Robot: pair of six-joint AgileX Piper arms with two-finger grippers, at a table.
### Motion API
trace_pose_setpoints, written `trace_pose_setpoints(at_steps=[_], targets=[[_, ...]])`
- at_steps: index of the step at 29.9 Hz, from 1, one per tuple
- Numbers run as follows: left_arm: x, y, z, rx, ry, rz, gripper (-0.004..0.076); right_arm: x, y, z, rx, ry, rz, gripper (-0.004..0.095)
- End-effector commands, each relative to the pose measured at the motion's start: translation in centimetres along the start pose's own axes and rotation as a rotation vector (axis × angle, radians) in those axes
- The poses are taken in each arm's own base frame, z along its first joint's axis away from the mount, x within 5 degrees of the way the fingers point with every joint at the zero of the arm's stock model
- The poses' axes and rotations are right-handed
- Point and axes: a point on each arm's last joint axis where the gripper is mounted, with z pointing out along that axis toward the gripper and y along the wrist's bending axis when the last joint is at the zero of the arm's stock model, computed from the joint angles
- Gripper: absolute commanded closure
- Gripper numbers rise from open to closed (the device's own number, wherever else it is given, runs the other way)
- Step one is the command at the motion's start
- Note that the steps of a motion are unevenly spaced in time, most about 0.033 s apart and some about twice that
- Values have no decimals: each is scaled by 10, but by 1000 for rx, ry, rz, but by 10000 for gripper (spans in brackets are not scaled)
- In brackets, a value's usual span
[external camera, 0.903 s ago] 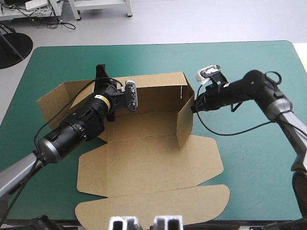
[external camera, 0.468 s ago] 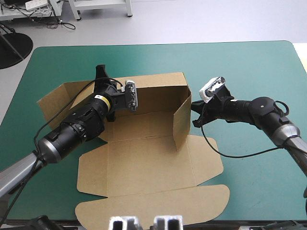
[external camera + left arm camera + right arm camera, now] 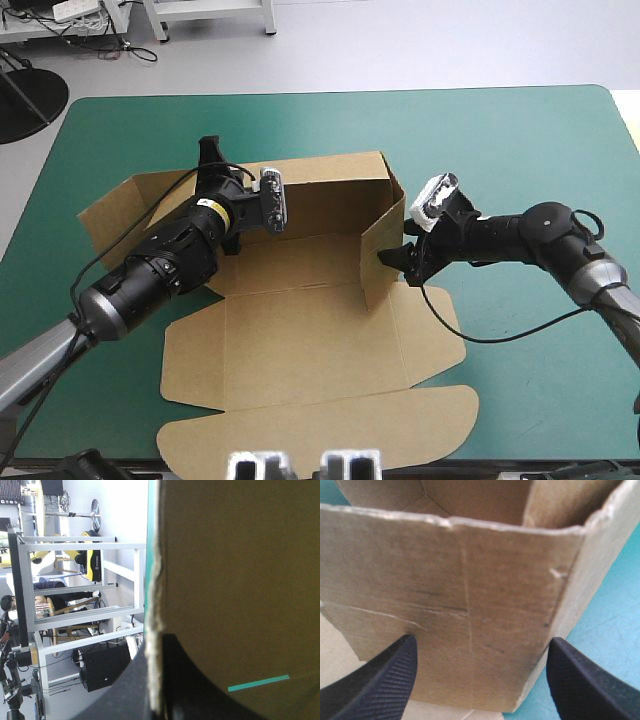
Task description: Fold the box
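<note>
Board this thin should be light, stiff, easily creased: grip wall edges near the folds. Your box [image 3: 300,340] lies central on the table [image 3: 500,130]; left gripper [image 3: 154,642] clamps the wall toward the table's far edge, right gripper [image 3: 398,263] stands spread at the wall toward its right edge

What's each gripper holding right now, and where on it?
Left gripper is shut on the box, on the top edge of its raised far wall. Right gripper is open, facing the raised right wall, holding nothing.
</note>
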Motion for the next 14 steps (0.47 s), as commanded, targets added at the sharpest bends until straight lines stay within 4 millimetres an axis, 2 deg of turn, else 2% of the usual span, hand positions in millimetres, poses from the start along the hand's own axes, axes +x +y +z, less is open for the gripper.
trace_pose_setpoints(at_steps=[1,6,11,14], targets=[[-11,13,-13,-61,-85,-8,733,-17,-1,-9,42,-105,-67,228],[-20,3,-4,-18,-69,-3,733,-20,3,0,76,-96,-96,228],[-25,15,-6,-43,-94,-163,733,-27,8,14,195,-94,-99,229],[-26,22,-9,-49,-100,-193,733,-31,10,22,252,-103,-82,236]])
